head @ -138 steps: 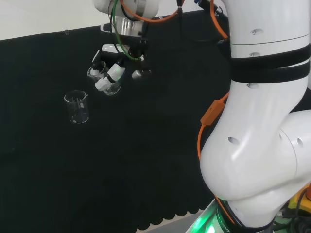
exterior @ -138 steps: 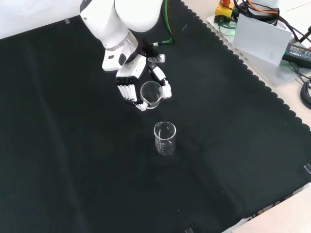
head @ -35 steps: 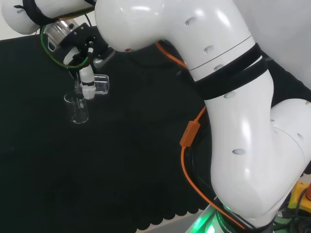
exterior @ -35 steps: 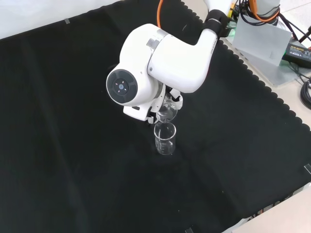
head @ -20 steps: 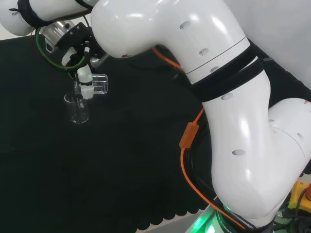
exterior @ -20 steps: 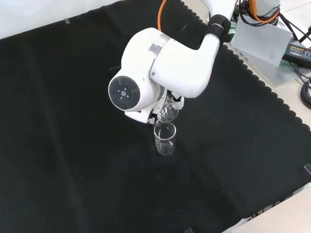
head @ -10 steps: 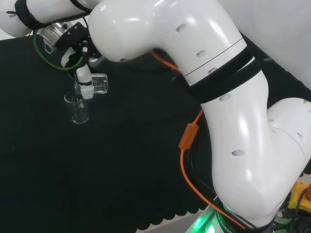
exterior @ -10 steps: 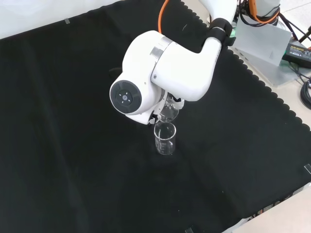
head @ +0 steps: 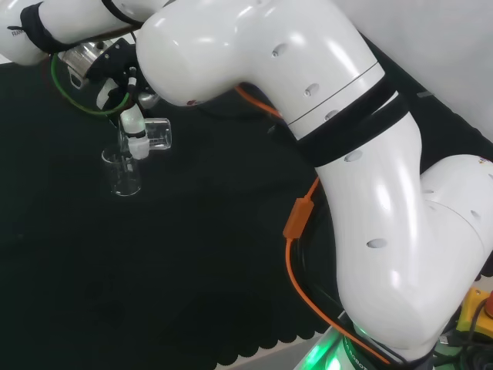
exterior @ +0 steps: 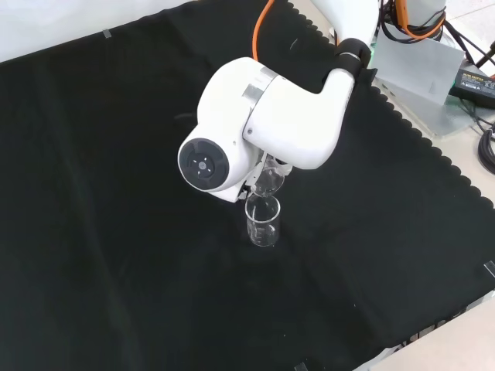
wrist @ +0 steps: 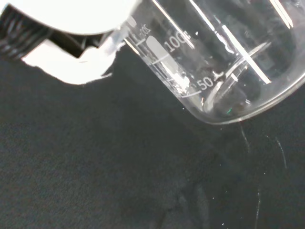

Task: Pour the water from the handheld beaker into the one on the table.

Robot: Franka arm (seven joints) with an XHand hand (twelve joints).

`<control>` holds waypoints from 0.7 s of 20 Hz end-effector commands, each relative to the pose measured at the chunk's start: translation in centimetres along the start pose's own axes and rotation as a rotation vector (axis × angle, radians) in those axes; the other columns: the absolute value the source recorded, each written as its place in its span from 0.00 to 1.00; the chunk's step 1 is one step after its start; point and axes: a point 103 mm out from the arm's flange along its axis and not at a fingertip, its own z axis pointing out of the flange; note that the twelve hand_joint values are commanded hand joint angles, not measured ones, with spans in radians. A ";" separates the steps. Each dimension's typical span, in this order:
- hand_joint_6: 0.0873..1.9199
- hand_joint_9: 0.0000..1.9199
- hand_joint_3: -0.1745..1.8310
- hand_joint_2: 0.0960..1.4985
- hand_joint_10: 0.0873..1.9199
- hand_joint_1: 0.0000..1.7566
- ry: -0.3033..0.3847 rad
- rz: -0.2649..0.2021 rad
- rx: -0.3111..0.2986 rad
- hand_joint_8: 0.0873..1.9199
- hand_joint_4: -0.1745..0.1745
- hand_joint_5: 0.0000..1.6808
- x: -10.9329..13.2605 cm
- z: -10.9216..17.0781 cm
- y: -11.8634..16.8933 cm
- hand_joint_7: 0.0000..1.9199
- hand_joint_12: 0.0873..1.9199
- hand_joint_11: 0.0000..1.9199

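Note:
My hand (head: 132,122) is shut on a clear glass beaker (head: 155,133), held tipped on its side with its mouth over a second clear beaker (head: 123,171) that stands upright on the black cloth. In the front view the tipped beaker (exterior: 268,181) pokes out from under the arm's big white link, just above the standing beaker (exterior: 263,221). The wrist view has the held beaker (wrist: 224,67) close up, slanted, with printed scale marks and a finger (wrist: 71,67) against its wall. I cannot tell how much water is in either one.
The black cloth (exterior: 116,255) spreads wide around the standing beaker. Its scalloped edge (exterior: 421,135) runs along the right in the front view, with a grey box (exterior: 414,58) and cables beyond it. The arm's white links (head: 370,193) stand at the right of the head view.
Since the earliest frames the hand has carried the beaker over to the standing one and tipped it on its side. Over the last second the arm has only shifted slightly; the beaker stays tipped.

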 end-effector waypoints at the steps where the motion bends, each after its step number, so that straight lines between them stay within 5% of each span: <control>1: 0.51 0.72 0.56 0.32 0.43 0.74 -0.009 0.002 0.006 0.49 0.00 0.68 -0.3 0.3 0.0 0.63 0.42 0.62; 14: 0.51 0.72 0.56 0.33 0.43 0.74 -0.027 0.014 0.036 0.49 0.00 0.68 -0.2 -0.2 0.2 0.63 0.42 0.62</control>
